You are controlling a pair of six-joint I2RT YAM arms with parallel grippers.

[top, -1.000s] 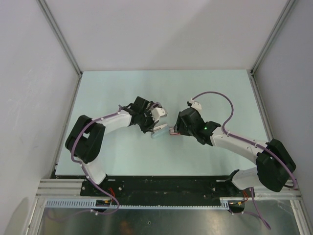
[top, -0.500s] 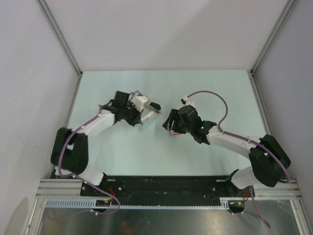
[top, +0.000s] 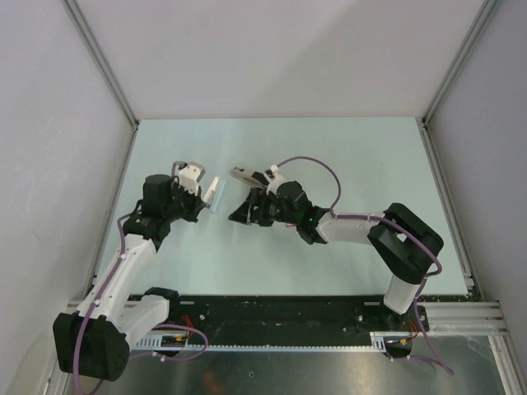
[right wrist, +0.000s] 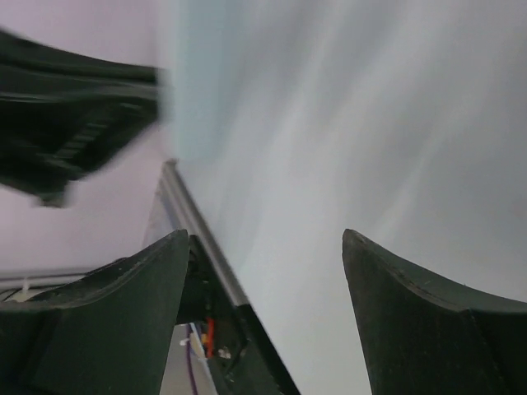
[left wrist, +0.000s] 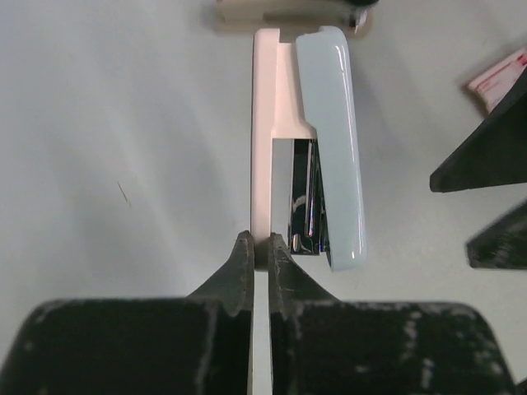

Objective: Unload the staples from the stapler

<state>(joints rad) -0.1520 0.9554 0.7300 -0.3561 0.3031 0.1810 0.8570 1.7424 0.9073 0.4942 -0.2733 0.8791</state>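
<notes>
1. The left gripper (left wrist: 257,247) was pressed together, pinching the cream underside of the stapler (left wrist: 329,148) and holding it above the table (top: 329,148), left of centre.
2. The stapler was still closed, with its pale top arm lying along its shiny metal channel (left wrist: 305,206).
3. The right gripper (right wrist: 262,247) was spread wide, held nothing, and was just beside the stapler.
4. The opening step did not look done yet. Removing the staples seemed to remain, and whether any were inside could not be told.
5. The left wrist view alone showed the pinch, the channel and a red-and-white packet (left wrist: 504,76).
6. The overhead view showed both arms. The right wrist view was blurred.
</notes>
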